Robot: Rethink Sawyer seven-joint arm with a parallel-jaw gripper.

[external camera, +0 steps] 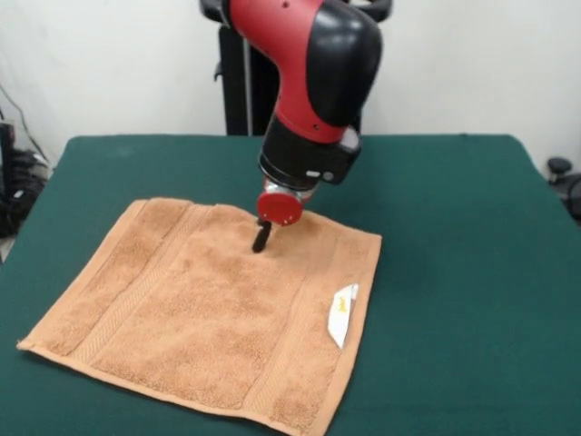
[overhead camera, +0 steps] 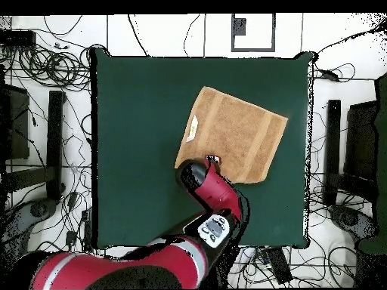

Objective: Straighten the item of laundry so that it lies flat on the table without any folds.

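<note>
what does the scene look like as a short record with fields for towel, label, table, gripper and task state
towel: small square orange-tan terry-cloth towel, spread out, no fold visible
label: small white label at one towel edge
table: large dark green felt-like table, much bigger than the towel
gripper: black tip of the red and black arm's gripper at the towel's far part; contact and open or shut unclear
task state: towel looks flat

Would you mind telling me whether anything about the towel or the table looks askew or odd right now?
Little stands out. The towel lies spread flat, with no folds, though turned at an angle to the edges of the table. Its white label sticks up slightly. The gripper is at the towel's far edge.
</note>
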